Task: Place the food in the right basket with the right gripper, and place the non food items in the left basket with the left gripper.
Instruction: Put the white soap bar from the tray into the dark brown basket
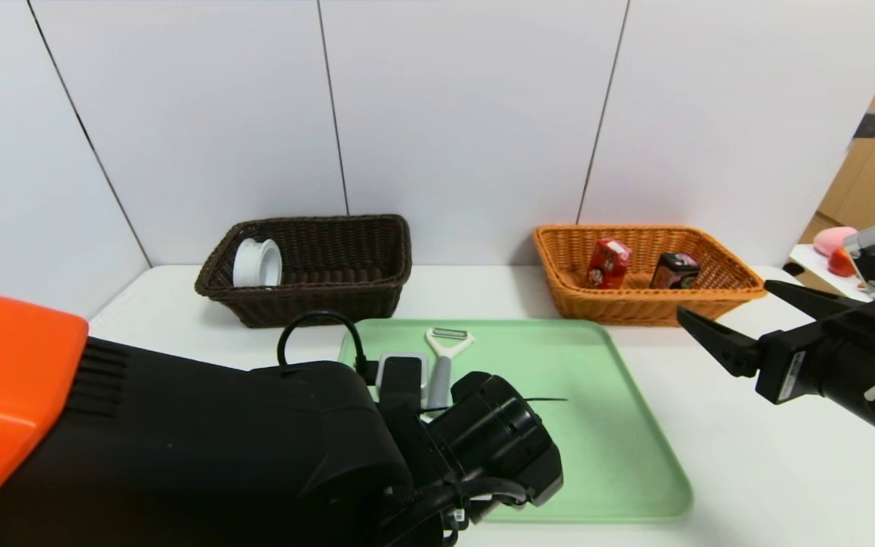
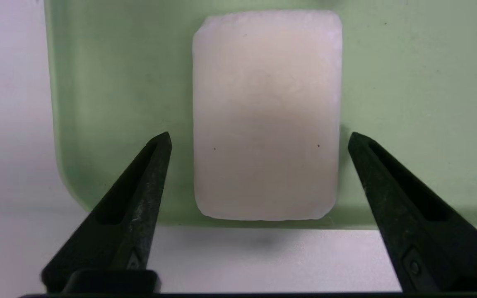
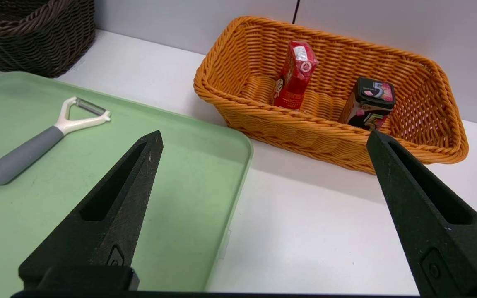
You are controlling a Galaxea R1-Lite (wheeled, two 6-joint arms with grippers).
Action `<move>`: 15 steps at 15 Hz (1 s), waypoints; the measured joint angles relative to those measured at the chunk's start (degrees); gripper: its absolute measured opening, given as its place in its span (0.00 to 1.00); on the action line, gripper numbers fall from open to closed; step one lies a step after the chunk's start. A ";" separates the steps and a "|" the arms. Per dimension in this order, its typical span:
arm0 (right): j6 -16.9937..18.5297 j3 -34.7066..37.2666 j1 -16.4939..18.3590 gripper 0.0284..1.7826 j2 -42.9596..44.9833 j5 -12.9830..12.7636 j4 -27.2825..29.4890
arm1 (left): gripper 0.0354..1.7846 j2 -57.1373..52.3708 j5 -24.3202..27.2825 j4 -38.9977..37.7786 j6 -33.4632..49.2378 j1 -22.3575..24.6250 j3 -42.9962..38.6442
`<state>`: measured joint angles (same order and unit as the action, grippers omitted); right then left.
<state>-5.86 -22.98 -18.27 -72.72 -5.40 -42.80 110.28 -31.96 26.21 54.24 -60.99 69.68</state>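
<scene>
Your left gripper point(image 2: 259, 138) stands over the white rounded rectangular block point(image 2: 266, 116), which lies flat in the near left corner of the pale green plastic tray point(image 1: 597, 425). Its two pointed black fingers point(image 2: 147, 182) straddle the block, one on each long side; they are spread a little wider than the block, with a narrow gap visible on each side and no contact.

Beyond the block, the white peeler with the grey handle point(image 1: 441, 365) lies on the tray, blade end toward the far side.

The white round disc-shaped case point(image 1: 257, 263) stands on edge in the left end of the dark brown wicker basket point(image 1: 346, 292), at the far left of the table point(image 1: 772, 456).

At the far right, the orange-tan wicker basket point(image 3: 263, 120) holds both cartons: the red one with the white top point(image 3: 294, 74) and the black one with pink and blue print point(image 3: 369, 103), both upright and apart from each other.

Your right gripper point(image 3: 263, 138) hangs above the table to the right of the tray, near the orange-tan basket, fingers wide apart and holding nothing.
</scene>
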 joint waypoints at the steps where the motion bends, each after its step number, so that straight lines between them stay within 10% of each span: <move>1: 0.02 0.00 0.00 0.95 0.00 0.00 0.00 | 0.67 0.15 0.02 0.00 0.01 -0.01 0.00; 15: 0.00 -0.11 0.02 0.95 -0.13 -0.05 0.00 | 0.54 -6.64 -7.97 -1.46 -7.77 0.16 0.55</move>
<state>-5.86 -23.09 -18.25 -72.85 -5.45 -42.80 103.63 -39.94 24.75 46.47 -60.83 70.23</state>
